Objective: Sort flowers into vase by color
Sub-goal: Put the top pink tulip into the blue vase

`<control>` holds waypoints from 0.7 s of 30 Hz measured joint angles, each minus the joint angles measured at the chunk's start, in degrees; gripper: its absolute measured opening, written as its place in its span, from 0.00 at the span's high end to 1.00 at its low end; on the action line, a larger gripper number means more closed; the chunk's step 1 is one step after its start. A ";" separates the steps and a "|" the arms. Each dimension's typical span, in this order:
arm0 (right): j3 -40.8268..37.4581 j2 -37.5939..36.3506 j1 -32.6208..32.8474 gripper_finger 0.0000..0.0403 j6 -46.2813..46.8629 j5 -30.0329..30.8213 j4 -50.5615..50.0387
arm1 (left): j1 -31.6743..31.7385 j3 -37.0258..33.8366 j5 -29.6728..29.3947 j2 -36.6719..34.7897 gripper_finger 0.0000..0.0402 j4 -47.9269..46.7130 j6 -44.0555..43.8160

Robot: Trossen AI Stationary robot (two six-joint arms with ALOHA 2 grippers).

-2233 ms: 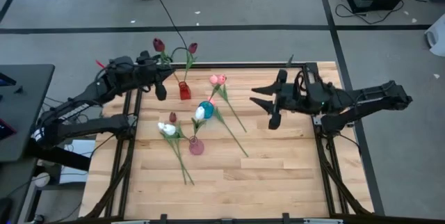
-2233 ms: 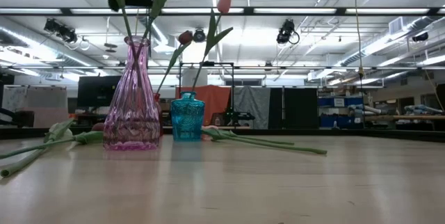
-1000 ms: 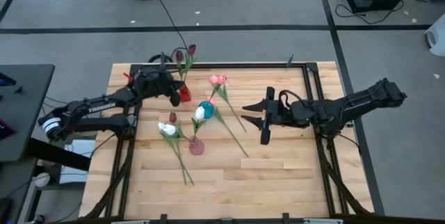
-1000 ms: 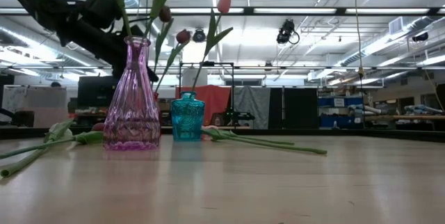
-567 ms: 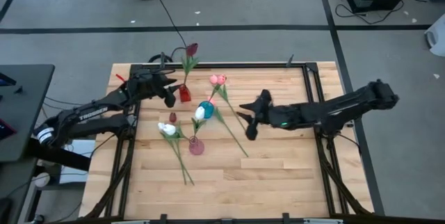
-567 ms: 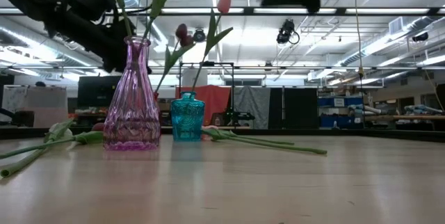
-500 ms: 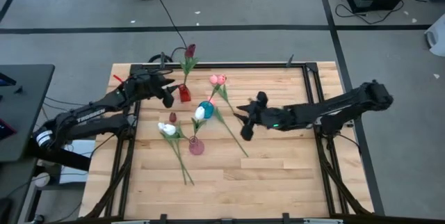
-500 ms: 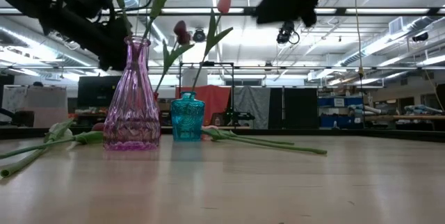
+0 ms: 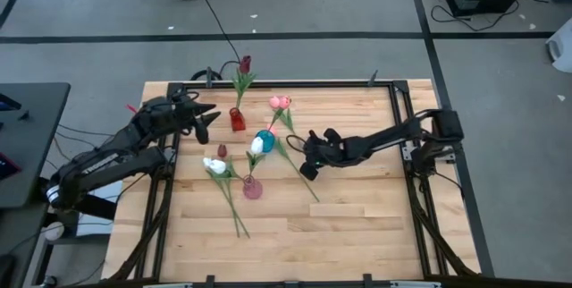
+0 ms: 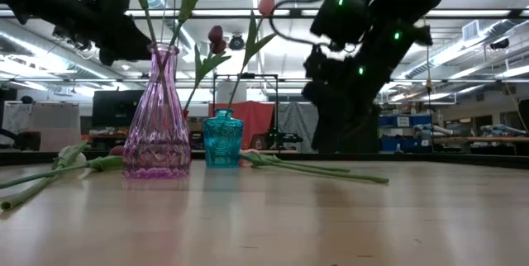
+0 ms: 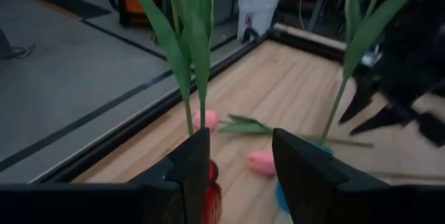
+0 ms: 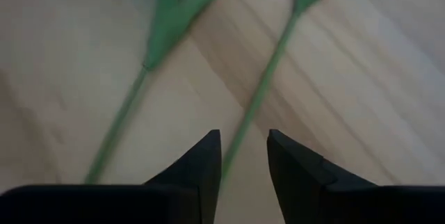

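Note:
A red vase (image 9: 237, 120) at the far left holds maroon tulips (image 9: 243, 63) upright. My left gripper (image 9: 205, 120) stands open just left of it, and the vase (image 11: 212, 190) shows between its fingers. Two pink tulips (image 9: 280, 102) lie flat on the table, their stems (image 9: 299, 167) running toward the near right. My right gripper (image 9: 307, 166) hangs low over those stems, open, with one stem (image 12: 256, 102) running into the gap between its fingers. A blue vase (image 9: 265, 136) holds a pink tulip (image 9: 256, 146). A pink vase (image 9: 253, 188) stands nearer.
White and maroon flowers (image 9: 215, 165) lie left of the pink vase, with stems (image 9: 234, 207) reaching toward the near edge. A dark metal frame (image 9: 407, 127) borders the table. Bare wood stretches along the near and right parts of the table (image 9: 357, 225).
My left gripper has let go of the maroon tulip, which now stands in the red vase, and has come down lower beside it. My right gripper has travelled toward the left and come down onto the stems of the lying pink tulips.

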 joint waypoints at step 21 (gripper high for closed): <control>0.23 1.50 -0.28 0.99 3.37 -3.21 -11.59 | -0.11 0.06 8.26 -3.80 0.59 7.28 -0.75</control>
